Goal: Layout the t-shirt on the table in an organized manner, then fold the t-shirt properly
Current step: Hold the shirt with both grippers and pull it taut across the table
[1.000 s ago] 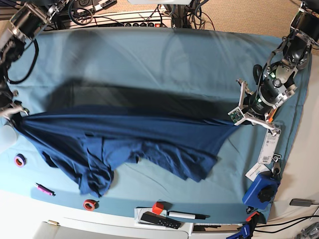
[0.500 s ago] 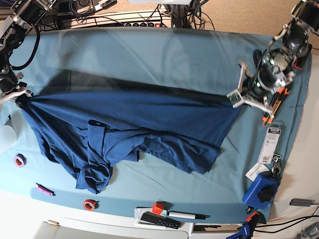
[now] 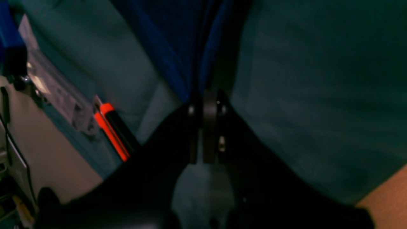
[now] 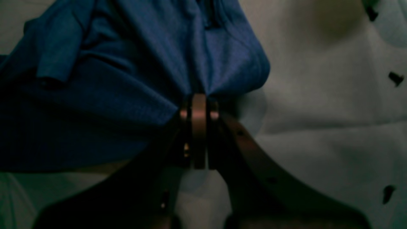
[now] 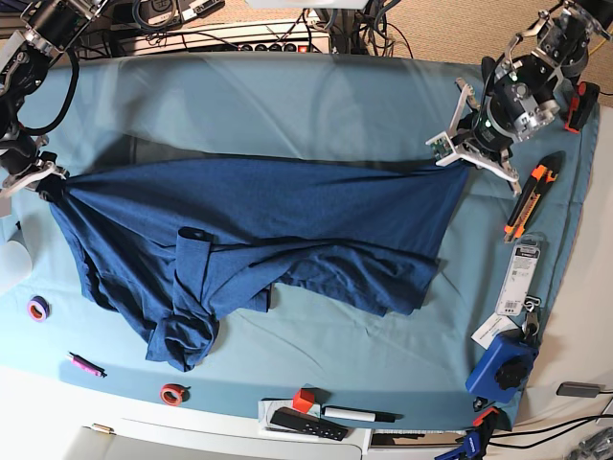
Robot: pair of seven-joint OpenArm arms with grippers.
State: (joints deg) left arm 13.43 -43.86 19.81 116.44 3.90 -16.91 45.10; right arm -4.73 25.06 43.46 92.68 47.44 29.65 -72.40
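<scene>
Layout stage, shirt stretched but not flat; folding not begun.
Left gripper [image 5: 458, 158] and right gripper [image 5: 48, 184] each pinch a corner of the t-shirt [image 5: 259, 240], spread taut across the table [image 5: 287, 96]; its lower part is bunched.

The shirt [image 5: 259, 235] is soft matt knit cloth, heathered navy, wrinkled and bunched toward the surface's near edge. The surface [image 5: 316, 105] wears a smooth matt teal cloth with faint creases. The utility knife [image 5: 530, 196] by the right edge looks like glossy orange-and-black plastic.
</scene>
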